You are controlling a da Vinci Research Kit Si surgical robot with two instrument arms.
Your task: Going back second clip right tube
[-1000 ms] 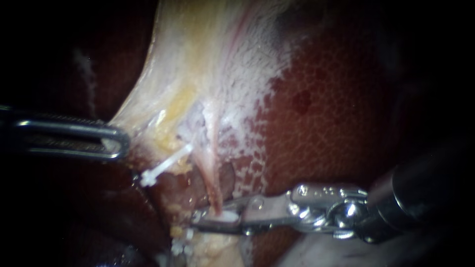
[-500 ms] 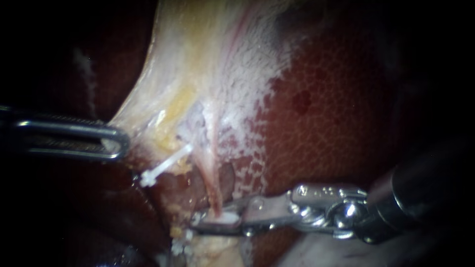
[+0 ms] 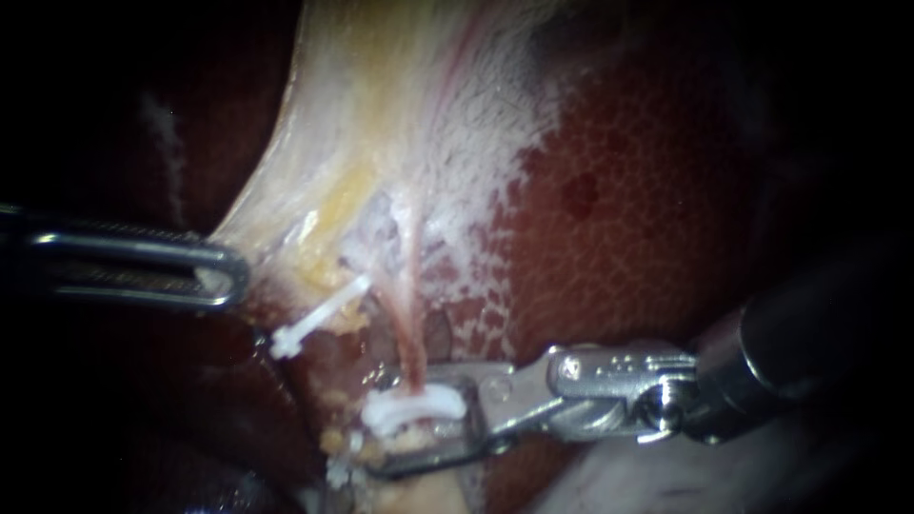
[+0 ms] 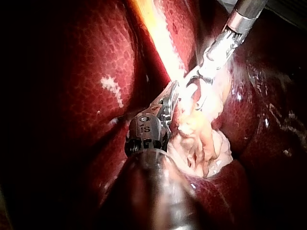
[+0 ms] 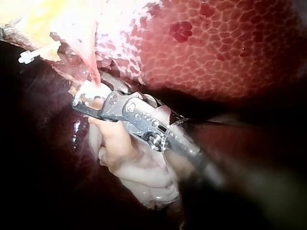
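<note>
A thin pink tube, the right tube (image 3: 411, 328), runs down from the pale gallbladder (image 3: 381, 114). A white clip (image 3: 415, 406) sits curved across its lower end. My right instrument (image 3: 383, 425) comes in from the right; its jaws stand open above and below that clip. In the right wrist view the clip (image 5: 88, 89) lies at the tips of my right instrument (image 5: 82, 99). Another white clip (image 3: 314, 320) sits to the left. My left instrument (image 3: 225, 276) is shut on the gallbladder's edge, and in its own view my left instrument (image 4: 175, 96) holds pale tissue.
Mottled dark red liver (image 3: 647, 209) fills the right side behind my right instrument's shaft. Pale loose tissue (image 5: 139, 167) lies under the right instrument. The other clip (image 5: 38, 51) shows beside the right tube (image 5: 91, 67) in the right wrist view.
My right instrument's jaws have opened and its shaft has risen a little. The white clip now shows as a full curved band across the right tube. The left instrument has not moved.
</note>
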